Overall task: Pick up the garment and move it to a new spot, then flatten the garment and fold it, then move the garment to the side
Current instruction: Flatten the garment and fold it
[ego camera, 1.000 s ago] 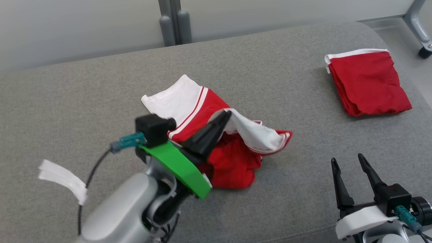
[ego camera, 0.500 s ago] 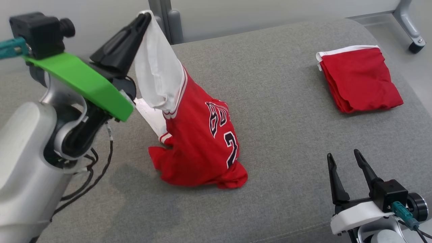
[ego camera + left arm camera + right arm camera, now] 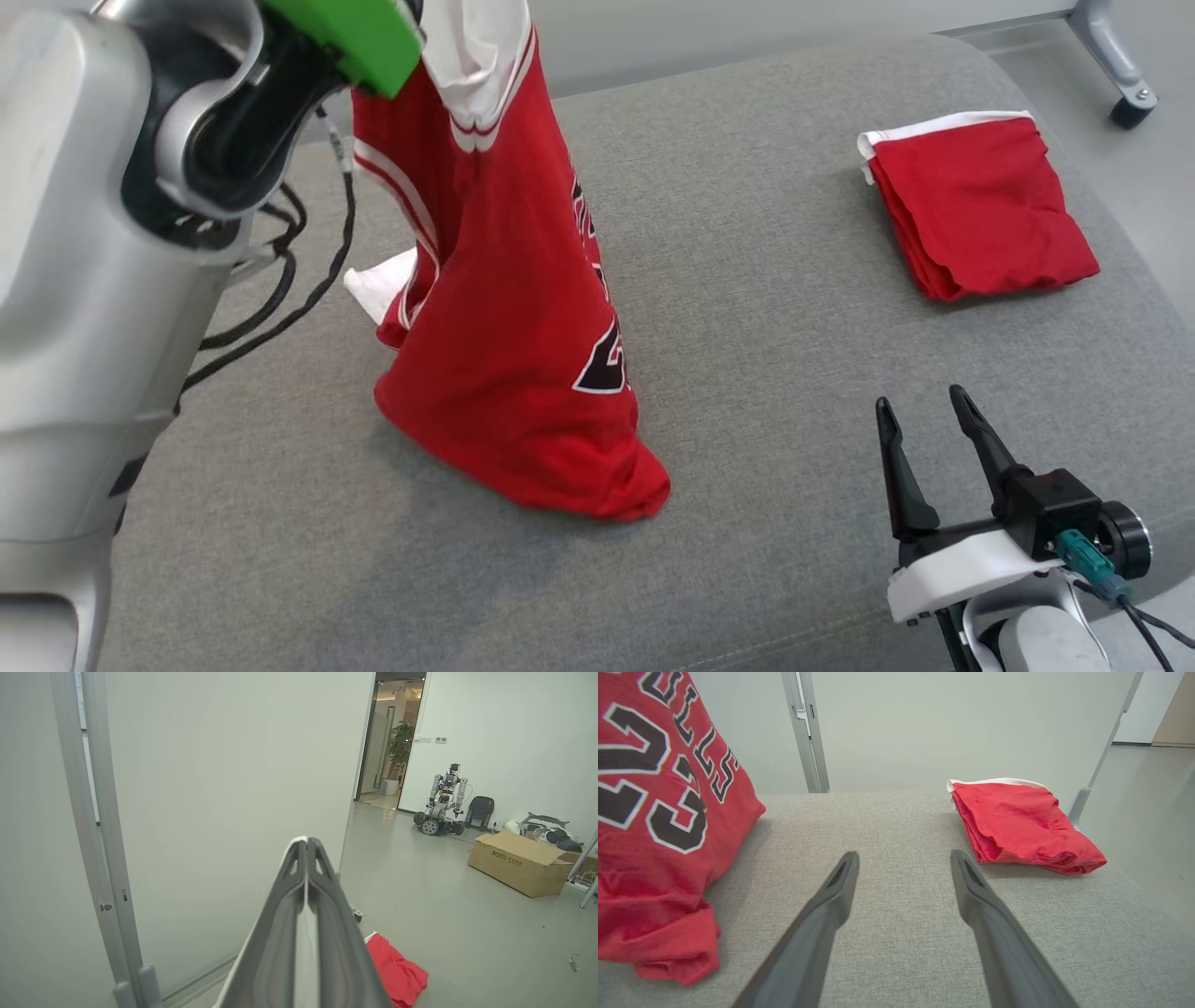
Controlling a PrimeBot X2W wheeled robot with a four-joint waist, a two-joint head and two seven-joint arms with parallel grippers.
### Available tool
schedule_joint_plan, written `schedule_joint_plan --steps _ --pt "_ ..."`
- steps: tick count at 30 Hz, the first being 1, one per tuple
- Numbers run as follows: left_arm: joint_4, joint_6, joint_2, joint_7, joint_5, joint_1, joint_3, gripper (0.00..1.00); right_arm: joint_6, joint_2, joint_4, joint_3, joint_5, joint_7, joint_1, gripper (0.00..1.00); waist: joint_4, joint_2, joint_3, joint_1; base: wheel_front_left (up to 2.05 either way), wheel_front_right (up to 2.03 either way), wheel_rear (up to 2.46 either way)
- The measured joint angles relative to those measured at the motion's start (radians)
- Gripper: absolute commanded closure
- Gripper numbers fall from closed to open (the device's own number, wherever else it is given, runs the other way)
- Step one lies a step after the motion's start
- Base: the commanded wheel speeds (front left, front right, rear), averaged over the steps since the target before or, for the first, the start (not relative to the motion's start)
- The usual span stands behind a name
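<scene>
The garment, a red jersey with white trim and black numbers, hangs from above the head view's top edge. Its lower hem still rests bunched on the grey cushion. In the left wrist view my left gripper is shut on a white edge of the garment, raised high and facing a pale wall. My right gripper stands open at the lower right, low over the cushion and apart from the cloth. From the right wrist the garment fills the left side, with the open right gripper holding nothing.
A second red garment, folded, lies at the cushion's far right corner, also seen as the folded garment. My left forearm and its cables fill the left. A wheeled frame leg stands beyond the cushion.
My left gripper has lifted the garment from a crumpled heap until it hangs stretched out, only its hem touching. The camera has shifted a little. The right gripper stays open.
</scene>
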Motion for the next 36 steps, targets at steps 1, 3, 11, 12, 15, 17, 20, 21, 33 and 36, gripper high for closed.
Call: schedule_joint_plan --steps 1,3,11,12,15,17,20,21,33,36 --pt "0.027 0.002 -0.018 0.000 0.006 -0.021 -0.007 1.00 0.000 0.001 0.002 0.007 0.002 0.000 -0.006 0.00 -0.007 0.0000 0.001 0.0000 0.00 0.00 0.00" --pt "0.077 0.004 -0.059 -0.007 0.019 -0.046 -0.028 1.00 0.000 0.005 0.004 0.014 0.007 0.000 -0.020 0.00 -0.023 0.0000 0.003 0.0000 0.00 0.00 0.00" --pt "0.243 0.015 -0.236 -0.095 0.028 -0.005 -0.107 1.00 0.000 0.013 0.008 0.029 0.023 0.000 -0.035 0.00 -0.076 0.0000 0.035 0.0000 0.00 0.00 0.00" --pt "0.268 0.013 -0.260 -0.107 0.030 0.017 -0.129 1.00 0.000 0.015 0.010 0.032 0.025 0.000 -0.038 0.00 -0.083 0.0000 0.043 0.0000 0.00 0.00 0.00" --pt "0.332 0.008 -0.304 -0.161 0.039 0.062 -0.205 1.00 0.000 0.015 0.016 0.041 0.030 0.000 -0.051 0.00 -0.105 0.0000 0.067 0.0000 0.00 0.00 0.00" --pt "0.385 0.002 -0.310 -0.195 0.081 0.069 -0.277 1.00 0.000 0.015 0.021 0.063 0.040 0.000 -0.070 0.00 -0.124 0.0000 0.083 0.0000 0.00 0.00 0.00" --pt "0.423 0.004 -0.309 -0.237 0.051 0.101 -0.359 1.00 0.000 0.017 0.019 0.105 0.077 0.000 -0.105 0.00 -0.161 0.0000 0.104 0.0001 0.00 0.00 0.00" --pt "0.427 0.009 -0.310 -0.250 0.041 0.106 -0.392 1.00 0.000 0.017 0.017 0.110 0.090 0.000 -0.112 0.00 -0.175 0.0000 0.111 0.0001 0.00 0.00 0.00" --pt "0.511 0.056 -0.314 -0.324 -0.055 0.060 -0.611 0.00 0.000 0.016 0.014 0.134 0.172 0.000 -0.130 0.00 -0.290 0.0001 0.239 0.0001 0.00 0.00 0.00" --pt "0.509 0.052 -0.314 -0.338 -0.055 0.041 -0.639 0.00 0.000 0.017 0.013 0.113 0.172 0.000 -0.129 0.00 -0.298 0.0000 0.265 0.0001 0.00 0.00 0.00"
